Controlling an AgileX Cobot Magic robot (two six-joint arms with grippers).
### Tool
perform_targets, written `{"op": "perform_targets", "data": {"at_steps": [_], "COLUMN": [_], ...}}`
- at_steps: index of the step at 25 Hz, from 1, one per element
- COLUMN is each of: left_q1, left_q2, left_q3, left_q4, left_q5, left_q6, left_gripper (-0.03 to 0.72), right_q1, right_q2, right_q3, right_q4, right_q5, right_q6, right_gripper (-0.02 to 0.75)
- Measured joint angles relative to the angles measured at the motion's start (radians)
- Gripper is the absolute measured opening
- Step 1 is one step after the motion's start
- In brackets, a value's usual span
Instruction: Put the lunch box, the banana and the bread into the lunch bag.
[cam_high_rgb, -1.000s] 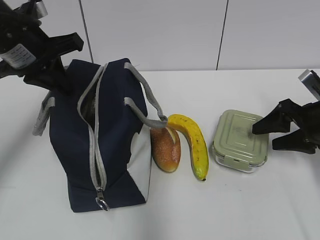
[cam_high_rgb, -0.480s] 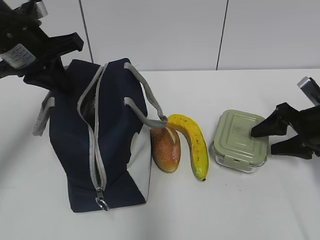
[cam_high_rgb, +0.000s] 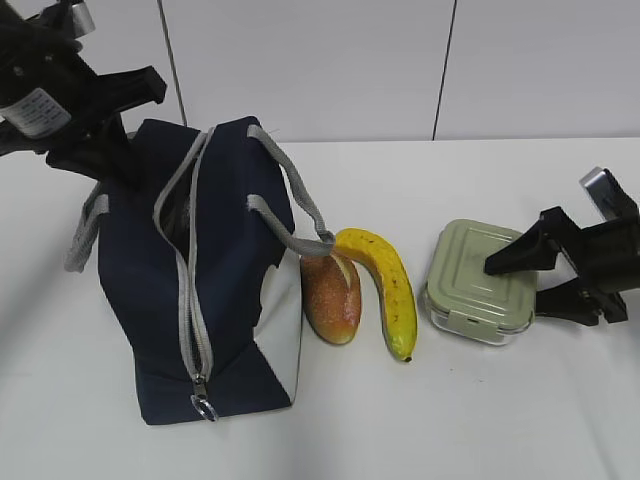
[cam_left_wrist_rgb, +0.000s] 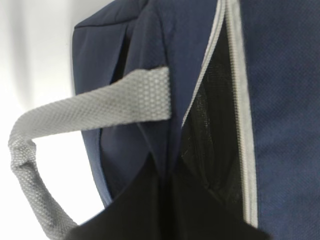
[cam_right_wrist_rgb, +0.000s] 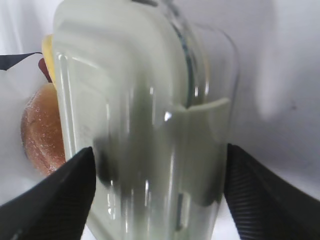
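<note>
The navy lunch bag (cam_high_rgb: 230, 290) stands at the left with its zipper open along the top. My left gripper (cam_high_rgb: 112, 165) is shut on the bag's fabric at its far top edge; in the left wrist view the gripper (cam_left_wrist_rgb: 167, 175) pinches the cloth beside the open zipper slit (cam_left_wrist_rgb: 210, 125). The bread (cam_high_rgb: 330, 295) and the banana (cam_high_rgb: 390, 285) lie side by side right of the bag. The lunch box (cam_high_rgb: 475, 280) with its sage-green lid sits further right. My right gripper (cam_high_rgb: 513, 288) is open, its fingers straddling the box's right end; in the right wrist view the box (cam_right_wrist_rgb: 145, 110) fills the gap in the gripper (cam_right_wrist_rgb: 157, 195).
A grey bag handle (cam_high_rgb: 300, 215) drapes onto the bread and banana; another handle (cam_left_wrist_rgb: 100, 107) loops off the bag's left side. The white table (cam_high_rgb: 480, 410) stretches in front. A white panelled wall (cam_high_rgb: 350, 60) stands behind.
My right gripper has moved left, so its open fingers now reach round the lunch box's right end. The left gripper and the bag have not moved.
</note>
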Motion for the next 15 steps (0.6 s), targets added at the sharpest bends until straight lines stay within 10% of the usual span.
{"op": "perform_targets", "data": {"at_steps": [9,15], "left_q1": [0.0,0.0], "left_q2": [0.0,0.0], "left_q3": [0.0,0.0], "left_q4": [0.0,0.0], "left_q5": [0.0,-0.004], "left_q6": [0.0,0.0], "left_gripper": [-0.003,-0.003], "right_q1": [-0.002,-0.002], "right_q2": [0.035,0.035], "right_q3": [-0.014,-0.019], "right_q4": [0.019,0.034], "right_q5": [0.03,0.05], "right_q6": [0.0,-0.008], "right_gripper": [0.575,0.414]}}
